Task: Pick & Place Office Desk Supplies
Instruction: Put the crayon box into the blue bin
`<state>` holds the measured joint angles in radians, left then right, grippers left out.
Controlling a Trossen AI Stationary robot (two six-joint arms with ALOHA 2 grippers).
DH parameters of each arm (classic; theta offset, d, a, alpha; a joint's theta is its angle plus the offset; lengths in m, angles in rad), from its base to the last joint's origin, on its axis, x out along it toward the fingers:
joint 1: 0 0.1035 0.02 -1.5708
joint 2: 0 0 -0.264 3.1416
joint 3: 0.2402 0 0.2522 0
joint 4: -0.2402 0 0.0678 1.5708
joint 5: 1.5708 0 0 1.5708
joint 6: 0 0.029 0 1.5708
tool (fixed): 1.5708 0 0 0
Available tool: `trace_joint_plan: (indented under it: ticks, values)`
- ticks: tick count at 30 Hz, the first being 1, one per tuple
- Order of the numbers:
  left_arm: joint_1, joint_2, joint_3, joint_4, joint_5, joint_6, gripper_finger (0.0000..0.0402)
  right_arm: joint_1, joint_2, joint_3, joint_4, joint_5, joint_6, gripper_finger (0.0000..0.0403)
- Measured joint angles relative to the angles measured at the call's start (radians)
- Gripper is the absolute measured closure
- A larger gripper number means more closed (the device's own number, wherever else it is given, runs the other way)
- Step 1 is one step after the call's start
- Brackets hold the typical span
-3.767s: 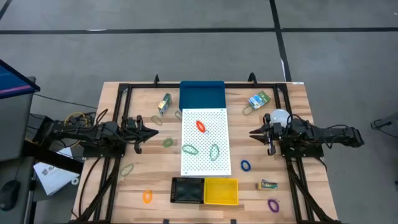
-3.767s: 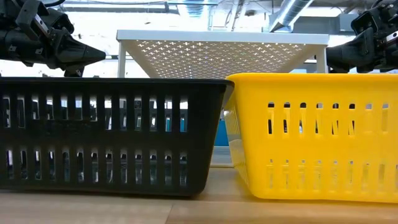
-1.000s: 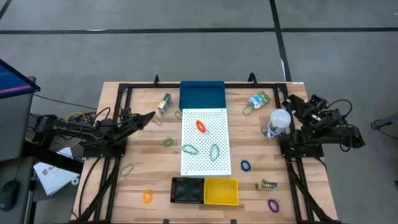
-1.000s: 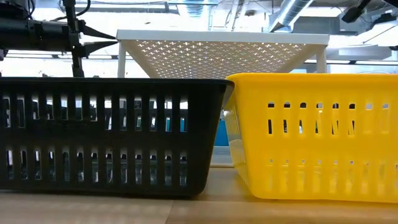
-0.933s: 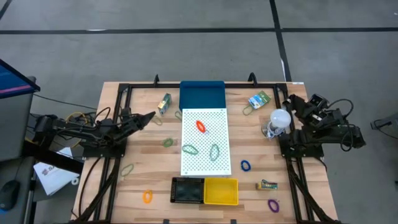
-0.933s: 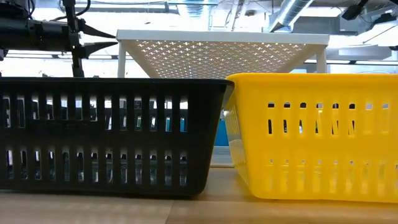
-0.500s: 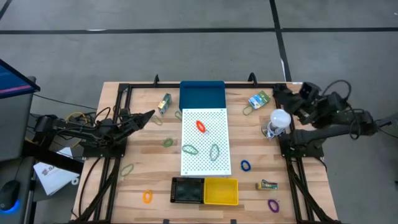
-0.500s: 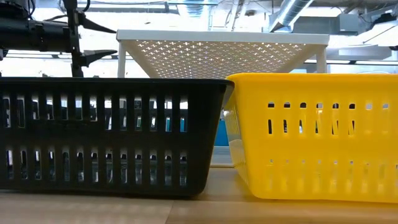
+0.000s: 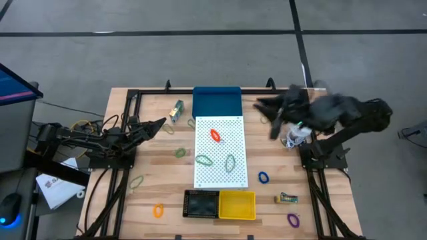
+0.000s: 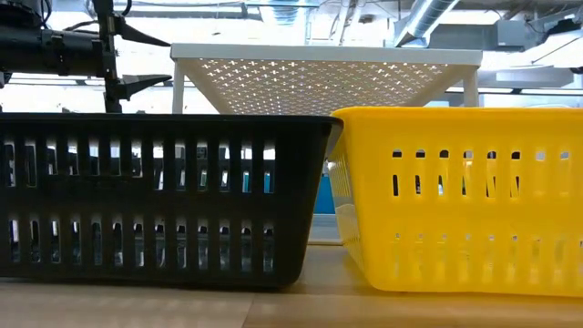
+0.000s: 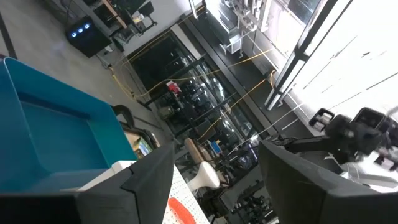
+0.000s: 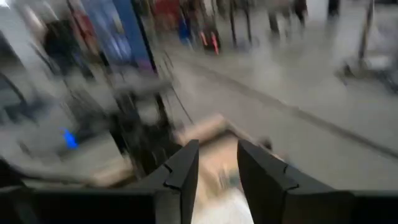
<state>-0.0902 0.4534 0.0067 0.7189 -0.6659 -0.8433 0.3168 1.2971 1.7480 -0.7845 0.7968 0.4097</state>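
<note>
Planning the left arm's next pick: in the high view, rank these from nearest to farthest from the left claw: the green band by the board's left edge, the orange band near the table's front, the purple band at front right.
Measured from the left claw:
1. Green band, just left of the white board.
2. Orange band, front left.
3. Purple band, front right corner.

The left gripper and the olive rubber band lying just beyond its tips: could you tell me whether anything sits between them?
Nothing visible does. In the high view the left gripper, jaws open, hangs over bare wood at the table's left, and the olive rubber band lies on the wood between it and the white perforated board, with only tabletop between.
</note>
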Motion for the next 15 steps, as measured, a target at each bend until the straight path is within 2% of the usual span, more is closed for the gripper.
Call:
trace_joint_plan:
  ticks: [4,10,15]
  values:
    - [0.000,0.000,0.000,0.000,0.004,0.001,0.0173,-0.040,0.146,0.125,-0.225,0.008,0.135,0.0295]
    - [0.000,0.000,0.000,0.000,0.008,0.001,0.0171,-0.118,0.361,0.271,-0.446,-0.101,0.172,0.0291]
    - [0.000,0.000,0.000,0.000,0.030,0.001,0.0165,-0.203,0.477,0.354,-0.757,-0.116,0.315,0.0262]
